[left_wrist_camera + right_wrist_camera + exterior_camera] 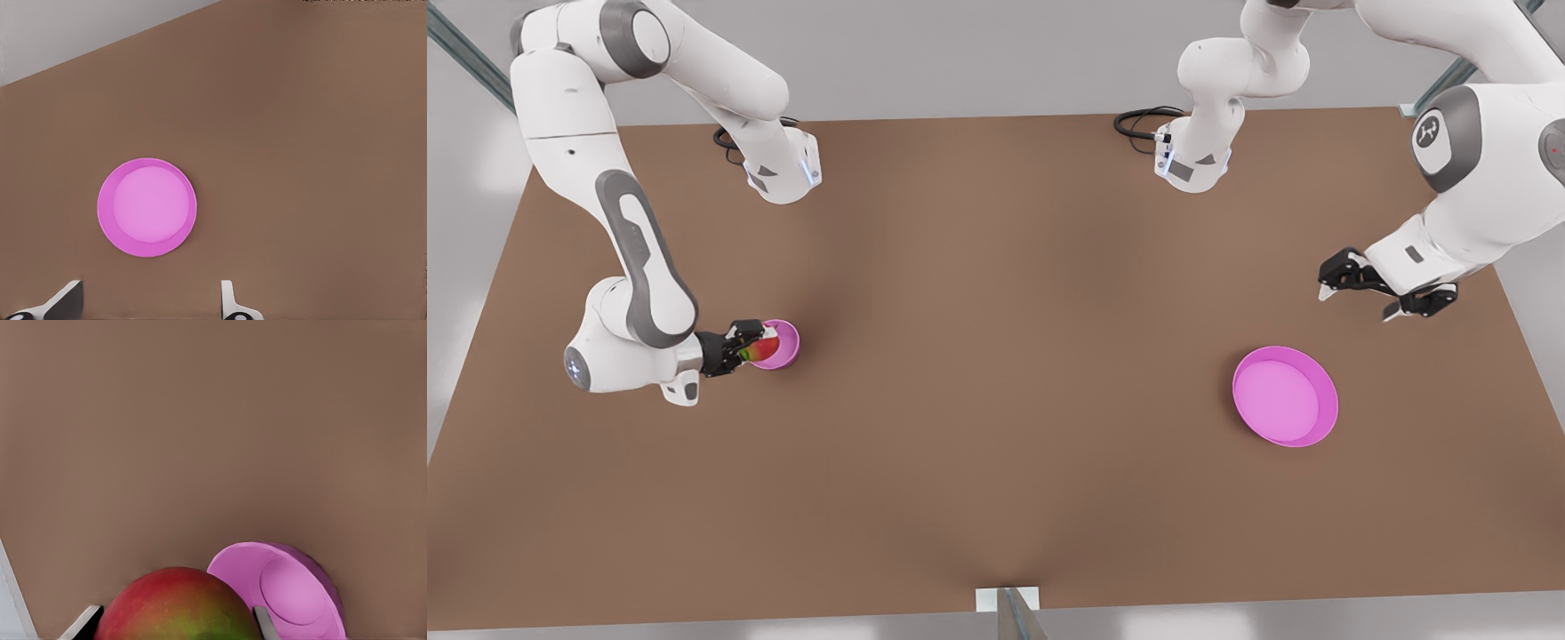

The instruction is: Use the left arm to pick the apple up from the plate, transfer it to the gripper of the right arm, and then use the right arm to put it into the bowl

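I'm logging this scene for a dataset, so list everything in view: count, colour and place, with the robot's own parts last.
Small round red apple with a yellow-green patch: one, held in the right claw just beside the bowl's rim.
Small deep pink-magenta bowl: one, on the table at the front view's left.
Wide flat pink-magenta plate: one, bare, on the table at the front view's right.
Brown table: one, under everything.
Black cables: two coils, at the arm bases by the far edge.
Right claw: one, black, shut on the apple by the bowl.
Left claw: one, black, open, waiting above the table near the plate.
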`<action>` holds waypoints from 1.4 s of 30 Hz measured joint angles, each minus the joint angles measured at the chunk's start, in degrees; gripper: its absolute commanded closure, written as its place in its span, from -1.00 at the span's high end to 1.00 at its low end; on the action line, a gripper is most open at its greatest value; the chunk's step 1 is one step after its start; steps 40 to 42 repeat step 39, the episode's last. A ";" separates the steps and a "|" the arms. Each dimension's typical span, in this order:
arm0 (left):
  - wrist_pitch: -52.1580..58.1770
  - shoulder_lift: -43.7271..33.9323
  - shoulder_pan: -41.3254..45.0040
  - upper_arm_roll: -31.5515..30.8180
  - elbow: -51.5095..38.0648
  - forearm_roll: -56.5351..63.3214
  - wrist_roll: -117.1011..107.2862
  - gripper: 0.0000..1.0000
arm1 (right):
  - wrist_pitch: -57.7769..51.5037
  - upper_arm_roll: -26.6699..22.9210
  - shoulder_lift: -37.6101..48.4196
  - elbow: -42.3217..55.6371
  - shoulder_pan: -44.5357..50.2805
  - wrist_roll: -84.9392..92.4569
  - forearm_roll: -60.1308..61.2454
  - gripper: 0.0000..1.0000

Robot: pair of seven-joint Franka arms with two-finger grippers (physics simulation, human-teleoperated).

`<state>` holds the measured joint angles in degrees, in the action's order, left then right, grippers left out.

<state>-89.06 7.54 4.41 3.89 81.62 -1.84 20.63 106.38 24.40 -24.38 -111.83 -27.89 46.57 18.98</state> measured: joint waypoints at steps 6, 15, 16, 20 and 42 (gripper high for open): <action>0.07 0.41 0.04 -0.01 -0.02 -0.03 -4.62 1.00 | 1.62 0.00 -0.37 -0.96 -0.12 2.70 -1.02 0.59; 0.09 0.43 0.18 -0.03 -0.03 -0.08 -9.22 1.00 | 2.32 0.01 -0.38 -0.41 0.03 5.47 -2.48 1.00; 0.10 0.43 0.18 -0.03 -0.03 -0.09 -9.61 1.00 | 2.23 0.03 -0.33 1.10 0.21 5.66 -2.66 1.00; 0.08 1.50 0.14 -0.03 -1.23 0.11 -10.98 1.00 | 1.75 4.95 0.23 18.26 2.44 3.54 -12.07 1.00; -2.74 7.83 1.13 -0.20 -6.88 0.48 -17.74 1.00 | -14.56 -24.69 16.22 29.96 28.48 -28.15 -19.92 1.00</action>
